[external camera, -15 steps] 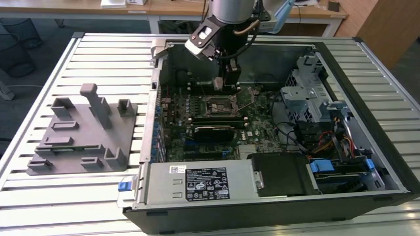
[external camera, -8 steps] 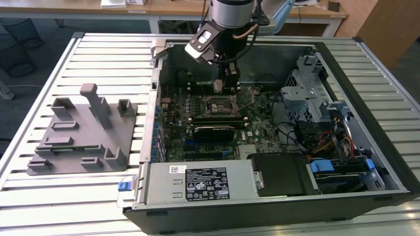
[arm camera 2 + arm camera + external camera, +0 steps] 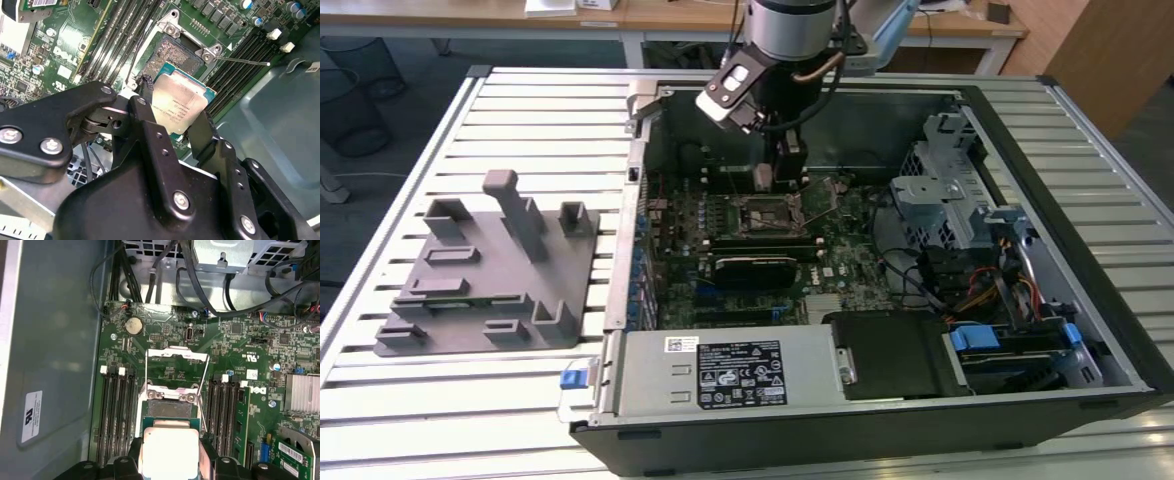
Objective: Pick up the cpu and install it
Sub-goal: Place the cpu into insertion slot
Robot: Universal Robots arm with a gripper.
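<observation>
- Second wrist view: we see the black gripper [image 3: 174, 112] clamped on the flat, square, silver-topped cpu [image 3: 180, 100].
- We find the cpu just over the open silver-framed motherboard socket [image 3: 172, 52].

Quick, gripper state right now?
The gripper is shut on the flat square silver-topped cpu, held just above the open motherboard socket.

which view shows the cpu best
The second wrist view: the cpu shows its silver top clearly, held by the gripper near the socket. The first wrist view shows it partly; the exterior view shows the gripper there.
</observation>
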